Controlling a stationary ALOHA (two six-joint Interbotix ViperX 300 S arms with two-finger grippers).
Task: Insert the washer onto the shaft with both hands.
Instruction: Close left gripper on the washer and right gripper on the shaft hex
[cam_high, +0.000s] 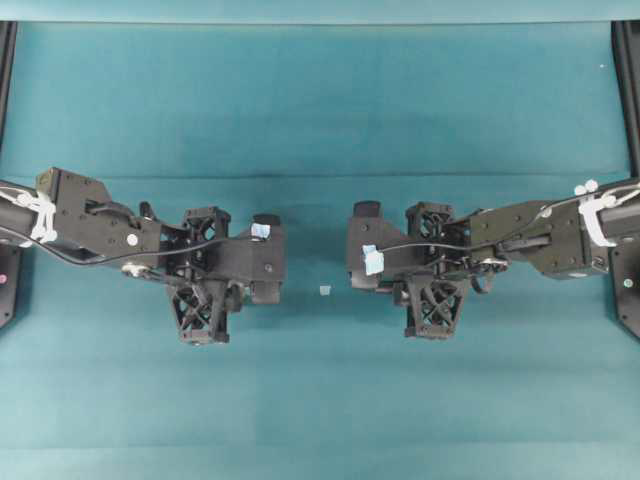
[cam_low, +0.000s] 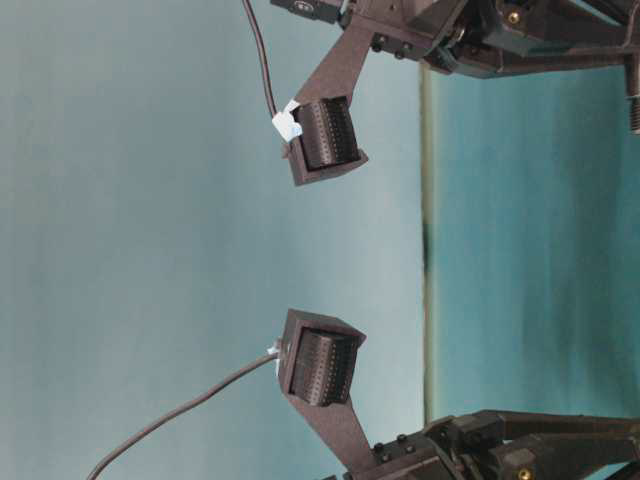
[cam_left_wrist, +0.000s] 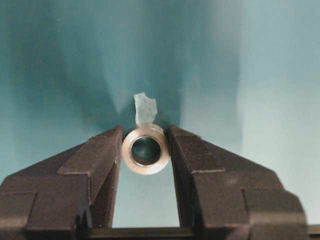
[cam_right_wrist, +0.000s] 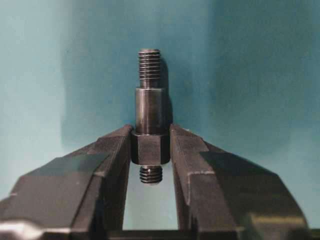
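Observation:
My left gripper (cam_left_wrist: 145, 131) is shut on the washer (cam_left_wrist: 146, 168), a small silvery ring held on edge between the fingertips, its hole facing the camera. My right gripper (cam_right_wrist: 150, 129) is shut on the shaft (cam_right_wrist: 150, 112), a dark stepped rod gripped by its hexagonal collar; its threaded tip points away from the camera and a short threaded end sticks out behind the collar. In the overhead view the left gripper (cam_high: 272, 257) and the right gripper (cam_high: 356, 245) face each other across a small gap at mid-table. Washer and shaft are hidden there.
A small pale-blue tape bit (cam_high: 325, 290) lies on the teal cloth between the grippers, and shows beyond the washer in the left wrist view (cam_left_wrist: 145, 109). Black frame posts (cam_high: 628, 90) stand at the table's side edges.

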